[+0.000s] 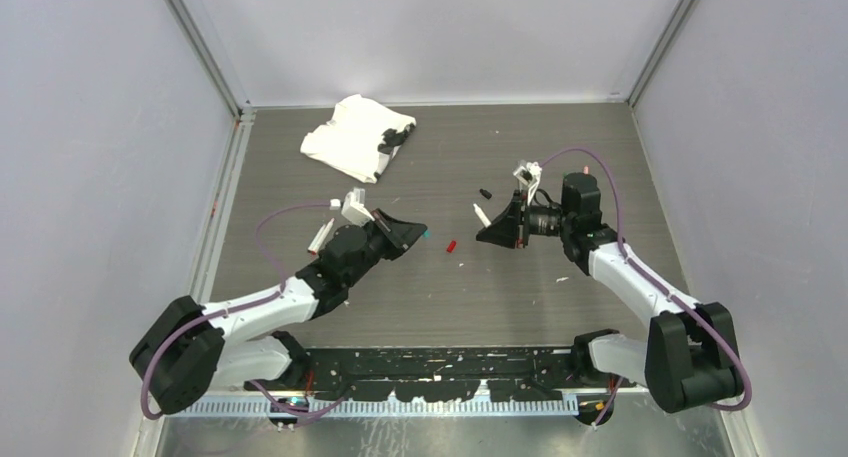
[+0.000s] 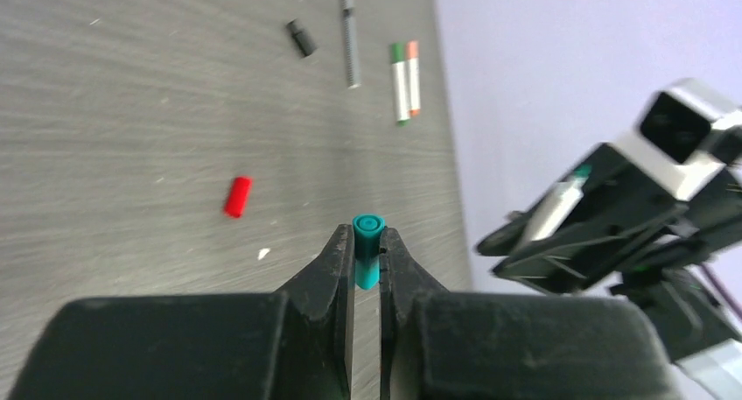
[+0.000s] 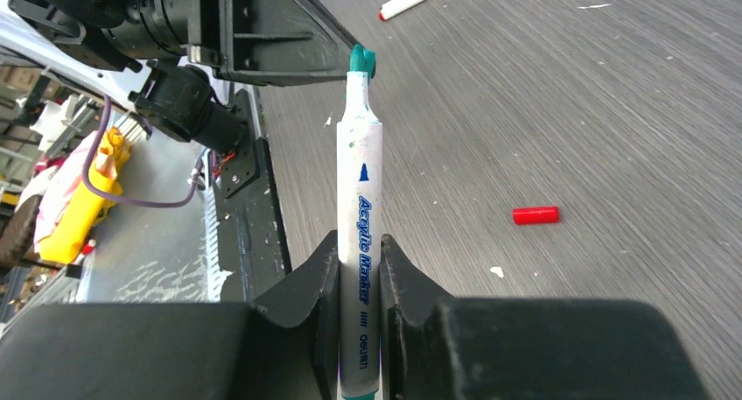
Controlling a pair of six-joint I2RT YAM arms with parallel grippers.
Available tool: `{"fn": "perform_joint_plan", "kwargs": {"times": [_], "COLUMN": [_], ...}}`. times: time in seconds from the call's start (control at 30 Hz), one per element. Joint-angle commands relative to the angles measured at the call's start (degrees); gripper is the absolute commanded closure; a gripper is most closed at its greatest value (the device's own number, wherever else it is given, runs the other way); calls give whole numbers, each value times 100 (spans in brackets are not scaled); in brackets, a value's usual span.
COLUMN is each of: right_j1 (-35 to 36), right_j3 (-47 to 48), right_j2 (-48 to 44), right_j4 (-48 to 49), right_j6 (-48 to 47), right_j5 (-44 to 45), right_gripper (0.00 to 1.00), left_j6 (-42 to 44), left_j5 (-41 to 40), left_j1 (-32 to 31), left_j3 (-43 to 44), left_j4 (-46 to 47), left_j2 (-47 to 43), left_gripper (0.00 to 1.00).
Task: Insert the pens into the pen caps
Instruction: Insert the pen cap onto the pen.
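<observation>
My left gripper (image 2: 367, 238) is shut on a stubby teal pen cap (image 2: 367, 247), whose round end pokes out past the fingertips. My right gripper (image 3: 360, 247) is shut on a white pen (image 3: 360, 199) with a teal tip (image 3: 357, 59) that points toward the back of the table. In the top view the right gripper (image 1: 492, 232) faces the left gripper across a short gap, above the table. A red cap (image 1: 451, 245) lies on the table between them, and a black cap (image 1: 485, 193) lies farther back.
A grey pen (image 2: 350, 32) and two capped pens, green (image 2: 399, 80) and salmon (image 2: 412, 76), lie near the wall in the left wrist view. A white pen (image 1: 320, 235) lies at the left. A crumpled white cloth (image 1: 355, 137) lies at the back.
</observation>
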Motion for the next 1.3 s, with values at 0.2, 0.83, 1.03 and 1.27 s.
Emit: {"fn": "perform_joint_plan", "kwargs": {"times": [0.2,0.83,1.03,1.27], "right_j1": [590,1453,1458,1454], "right_j3": [-47,202,253,274], "right_j2": [283,903,864,890], "right_j4": [1033,590,587,606], "right_j6": [274,85,141,171], "right_j5": [-14,796,888,945], "right_gripper": [99,99,99,99], "left_j6": [-113,-751,-843,-907], "left_j5": [-224,-359,-284,-215], "left_j1": [11,2,2,2], "left_j3": [-366,-79,-90,-82], "left_j4": [2840,2696,2690,2691], "left_j2": [-39,450,537,614], "left_gripper": [99,99,99,99]}}
